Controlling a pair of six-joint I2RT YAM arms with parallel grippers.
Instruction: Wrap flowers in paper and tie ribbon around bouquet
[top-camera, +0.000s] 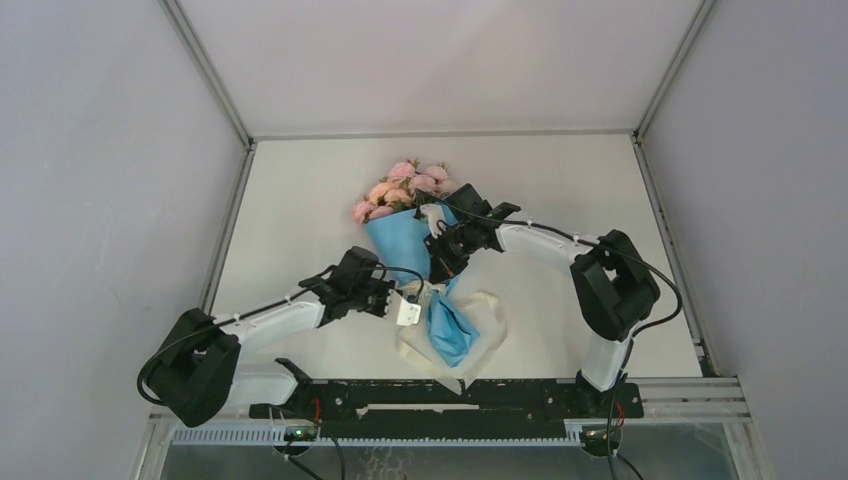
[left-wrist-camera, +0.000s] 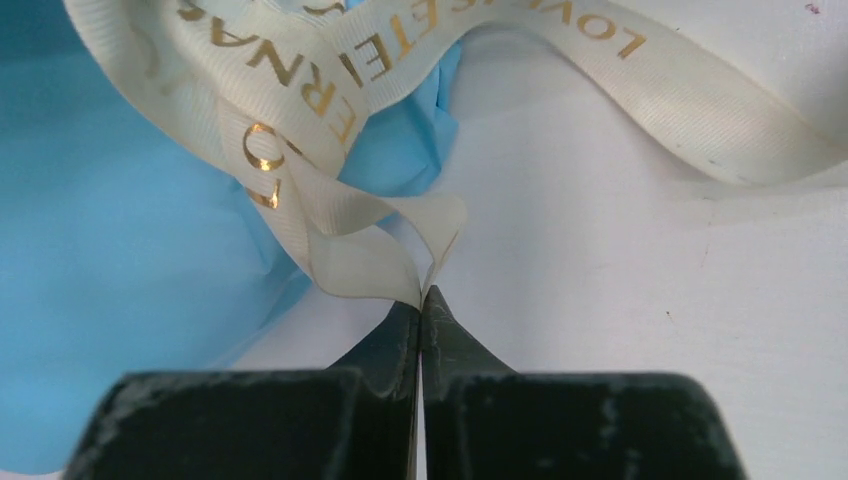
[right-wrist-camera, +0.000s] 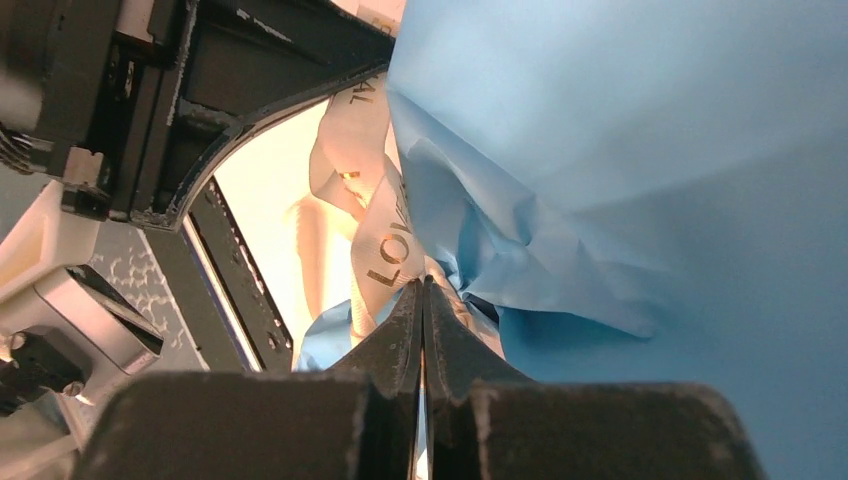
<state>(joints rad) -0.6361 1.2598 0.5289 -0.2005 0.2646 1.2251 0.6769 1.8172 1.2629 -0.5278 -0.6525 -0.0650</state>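
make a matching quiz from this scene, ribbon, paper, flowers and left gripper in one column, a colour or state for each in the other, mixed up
Column one:
1. ribbon
2. paper
3. flowers
4. left gripper

Column two:
A. pale pink
B. shut on the ribbon's end
C. cream with gold letters
D. light blue

Pairs: 1-C, 2-D, 3-A, 4-B
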